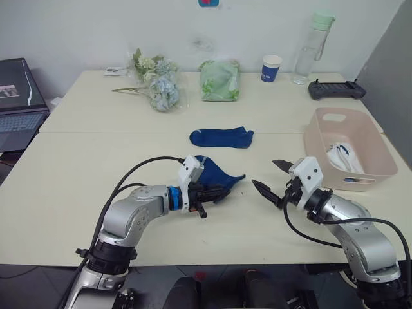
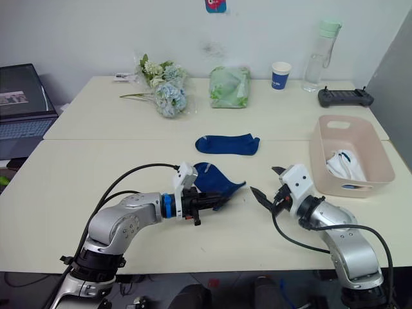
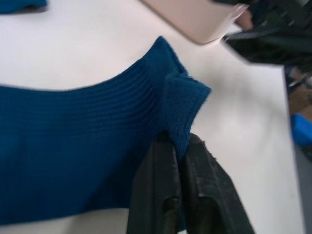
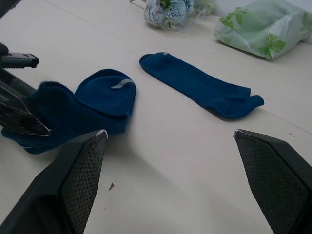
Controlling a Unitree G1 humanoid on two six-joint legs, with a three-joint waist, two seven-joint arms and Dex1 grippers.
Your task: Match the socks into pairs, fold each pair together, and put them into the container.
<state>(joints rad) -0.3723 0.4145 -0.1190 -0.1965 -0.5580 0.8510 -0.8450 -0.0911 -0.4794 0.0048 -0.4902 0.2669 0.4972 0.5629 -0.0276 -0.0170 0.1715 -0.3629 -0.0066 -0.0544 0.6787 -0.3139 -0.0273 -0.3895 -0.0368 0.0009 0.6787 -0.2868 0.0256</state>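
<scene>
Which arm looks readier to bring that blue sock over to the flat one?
The left. Its gripper is shut on the near navy sock, while the right gripper hangs open and empty beside it. The other navy sock lies flat just beyond.

Silver-grey arms, black cables looping along each; white wrist blocks; blue ring on left wrist; black two-finger grippers

My left gripper (image 1: pixel 209 194) covers part of the dark blue sock (image 1: pixel 219 175) it pinches, so I cannot see that sock's near edge. In the pink tub (image 2: pixel 380 168) at my right, white fabric (image 2: pixel 343 165) lies bunched; how many socks it holds I cannot tell. The laptop (image 1: pixel 19 96) is cut off at the left edge.
</scene>
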